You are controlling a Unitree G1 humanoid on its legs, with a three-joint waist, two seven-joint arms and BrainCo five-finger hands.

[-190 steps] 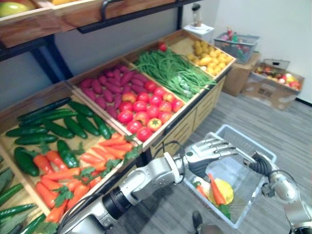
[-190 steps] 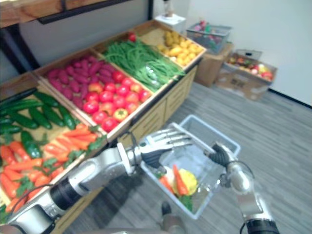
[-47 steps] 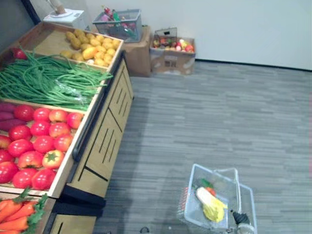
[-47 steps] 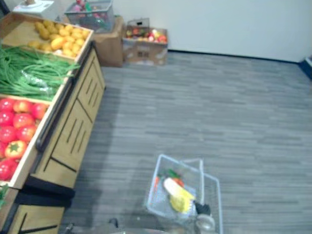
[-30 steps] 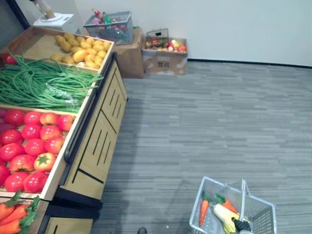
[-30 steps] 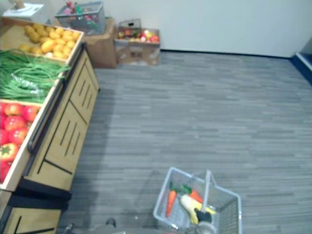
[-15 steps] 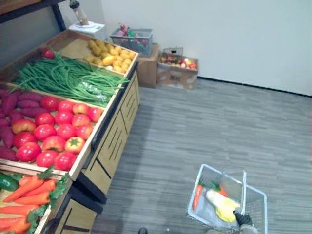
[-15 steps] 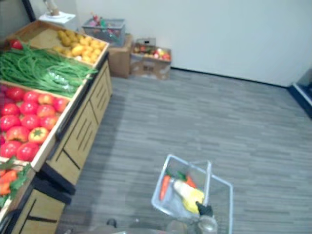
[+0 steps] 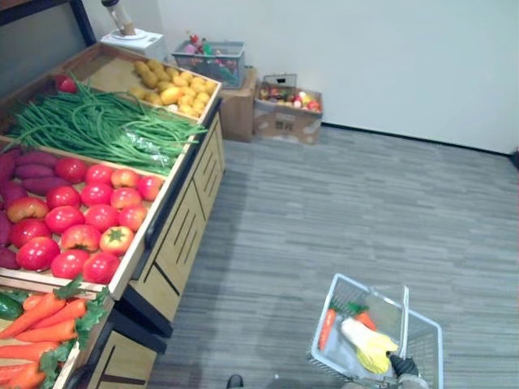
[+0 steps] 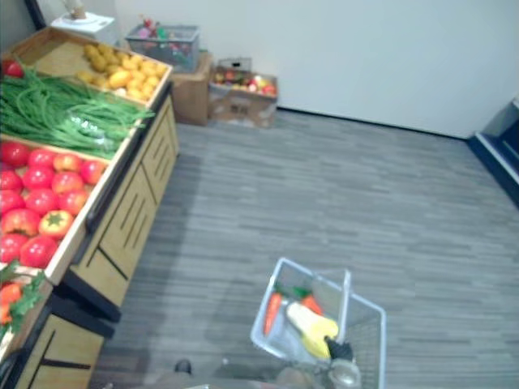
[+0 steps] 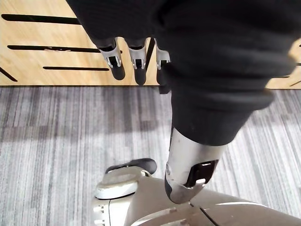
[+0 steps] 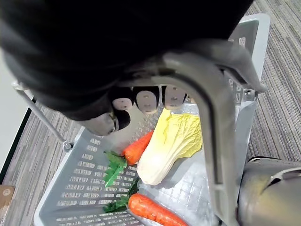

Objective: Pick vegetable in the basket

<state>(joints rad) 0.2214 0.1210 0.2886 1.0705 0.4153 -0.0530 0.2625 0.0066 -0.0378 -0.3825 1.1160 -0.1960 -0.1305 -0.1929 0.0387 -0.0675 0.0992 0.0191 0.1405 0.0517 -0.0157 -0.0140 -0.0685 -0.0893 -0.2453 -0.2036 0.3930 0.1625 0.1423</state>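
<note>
Your right hand (image 12: 143, 99) is closed round the handle (image 12: 211, 132) of the basket (image 12: 70, 188), fingers curled over the bar from above. The basket hangs from that grip over the grey floor (image 9: 324, 203), well apart from the wooden stand (image 9: 174, 243).

Contents of the basket: a pale cabbage (image 12: 169, 146) lying along the middle, a carrot (image 12: 138, 146) touching its side, and a second carrot (image 12: 155, 212) just past its stem end. Green leaves lie between the two carrots.

Your left hand (image 11: 136, 56) hangs with its fingers straight and relaxed, holding nothing, in front of the stand's slotted wooden front.

On the stand you have tomatoes (image 9: 89, 219), green beans (image 9: 105, 130), yellow potatoes (image 9: 174, 85) and loose carrots (image 9: 40, 324), each in its own tray. A cardboard box (image 9: 284, 117) of produce sits against the far wall.
</note>
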